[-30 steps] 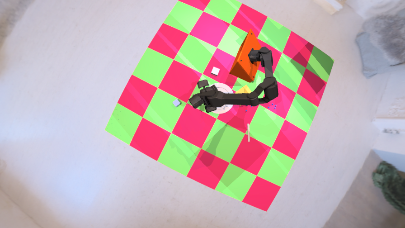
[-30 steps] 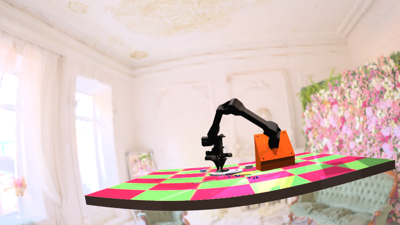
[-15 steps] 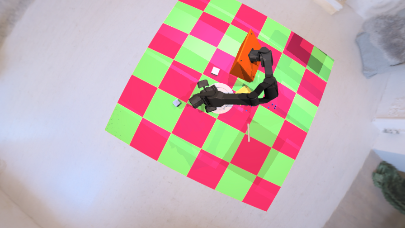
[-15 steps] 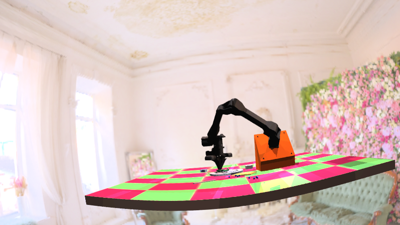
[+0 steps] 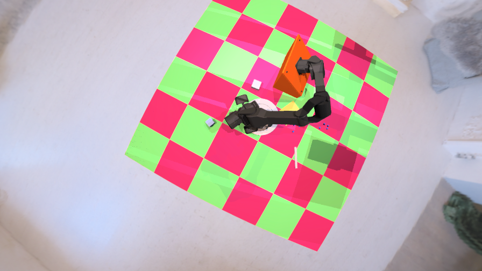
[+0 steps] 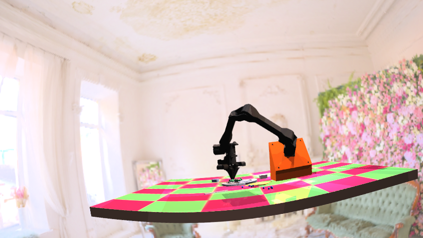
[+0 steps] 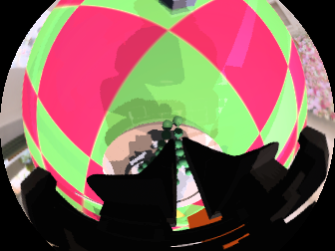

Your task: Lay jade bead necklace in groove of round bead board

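Observation:
The round white bead board (image 5: 271, 104) (image 6: 249, 183) (image 7: 116, 145) lies flat on the checkered table, partly under my arm in the top view. The jade bead necklace (image 6: 240, 179) (image 7: 181, 163) is a string of dark green beads on the board. In the wrist view it runs in two strands that come close together at the board's far rim. My gripper (image 6: 232, 178) (image 7: 177, 141) points down low over the board and is shut on the necklace, with beads in the narrow gap between the fingertips. The fingers hide part of the necklace and the groove; the top view does not show the fingertips.
A white block (image 5: 256, 84) (image 6: 263, 176) and a blue-grey block (image 5: 210, 121) (image 6: 215, 180) stand near the board. A yellow piece (image 5: 291, 106), several small blue beads (image 5: 327, 127) and a thin white stick (image 5: 296, 157) lie around it. The orange base (image 5: 290, 73) (image 6: 291, 162) stands behind.

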Tool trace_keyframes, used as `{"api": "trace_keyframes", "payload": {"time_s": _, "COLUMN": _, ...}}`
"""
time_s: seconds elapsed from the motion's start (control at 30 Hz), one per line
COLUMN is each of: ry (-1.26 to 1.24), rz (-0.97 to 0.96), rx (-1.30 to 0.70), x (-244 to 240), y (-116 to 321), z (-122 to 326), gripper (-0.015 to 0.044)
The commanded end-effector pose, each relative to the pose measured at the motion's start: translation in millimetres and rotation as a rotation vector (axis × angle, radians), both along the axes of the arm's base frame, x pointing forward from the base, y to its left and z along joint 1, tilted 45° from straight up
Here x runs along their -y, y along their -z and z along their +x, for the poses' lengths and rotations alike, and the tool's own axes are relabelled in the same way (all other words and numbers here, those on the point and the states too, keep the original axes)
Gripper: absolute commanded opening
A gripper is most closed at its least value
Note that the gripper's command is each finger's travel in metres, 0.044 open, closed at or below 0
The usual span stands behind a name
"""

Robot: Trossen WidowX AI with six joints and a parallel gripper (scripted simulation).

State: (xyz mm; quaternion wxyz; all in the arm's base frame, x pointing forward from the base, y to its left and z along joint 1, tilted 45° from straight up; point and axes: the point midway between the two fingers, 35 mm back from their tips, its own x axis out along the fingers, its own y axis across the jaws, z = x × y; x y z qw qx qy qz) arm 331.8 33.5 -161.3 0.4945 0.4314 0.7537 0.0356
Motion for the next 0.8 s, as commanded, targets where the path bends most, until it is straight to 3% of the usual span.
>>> {"api": "trace_keyframes", "payload": {"time_s": 0.0, "ry": 0.001, "rz": 0.005, "rx": -0.007, "x": 3, "y": -4, "z": -2, "gripper": 0.0000}}
{"api": "trace_keyframes", "payload": {"time_s": 0.77, "ry": 0.001, "rz": 0.006, "rx": -0.011, "x": -15, "y": -33, "z": -44, "gripper": 0.0000}}
